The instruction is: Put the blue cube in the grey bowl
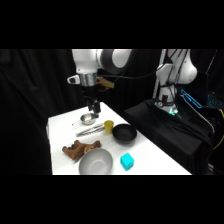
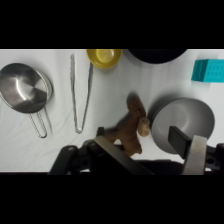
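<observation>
Black curtains all around, and a white table (image 1: 150, 160) in the middle of it. From the side, the gripper (image 1: 93, 109) hangs high over the left side of the table, and at the far end is a small metal bowl with a handle (image 1: 88, 119). Metal tongs (image 1: 91, 131) and a yellow cup (image 1: 108, 126) sit just in front of it, then a black bowl (image 1: 124, 133). The blue cube (image 1: 127, 161) is way down at the near edge, just beside the grey bowl (image 1: 95, 162), not touching as far as I can see. A brown plush toy (image 1: 80, 149) lies right behind that bowl. So the cube is well apart from the gripper, toward the camera, with the grey bowl roughly between them.

Wrist view: the cube (image 2: 207, 70) pokes in at the right edge, beyond the grey bowl (image 2: 182, 120). One finger (image 2: 195, 152) shows clearly and nothing's pinched, and the jaws are spread wide. I'd guess the reach hasn't really begun.
</observation>
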Controlling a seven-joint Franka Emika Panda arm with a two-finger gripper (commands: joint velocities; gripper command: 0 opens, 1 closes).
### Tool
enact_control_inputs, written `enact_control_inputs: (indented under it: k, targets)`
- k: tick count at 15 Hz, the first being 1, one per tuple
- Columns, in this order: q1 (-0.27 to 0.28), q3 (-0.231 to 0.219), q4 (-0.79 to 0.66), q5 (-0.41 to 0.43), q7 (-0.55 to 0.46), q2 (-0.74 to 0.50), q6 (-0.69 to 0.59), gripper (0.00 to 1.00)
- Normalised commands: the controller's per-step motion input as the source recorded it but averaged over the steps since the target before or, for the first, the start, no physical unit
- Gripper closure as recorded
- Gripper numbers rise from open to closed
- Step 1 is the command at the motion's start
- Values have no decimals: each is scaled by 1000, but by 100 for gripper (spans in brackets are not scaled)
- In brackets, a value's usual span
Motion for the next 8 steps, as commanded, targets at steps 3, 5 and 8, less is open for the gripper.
enact_control_inputs:
  k: [3, 5, 8]
  targets:
    - [-14, 34, -17, -20, 32, -24, -1, 0]
    - [29, 64, -89, -7, 81, -97, 28, 0]
    - [82, 88, -156, -4, 147, -156, 52, 0]
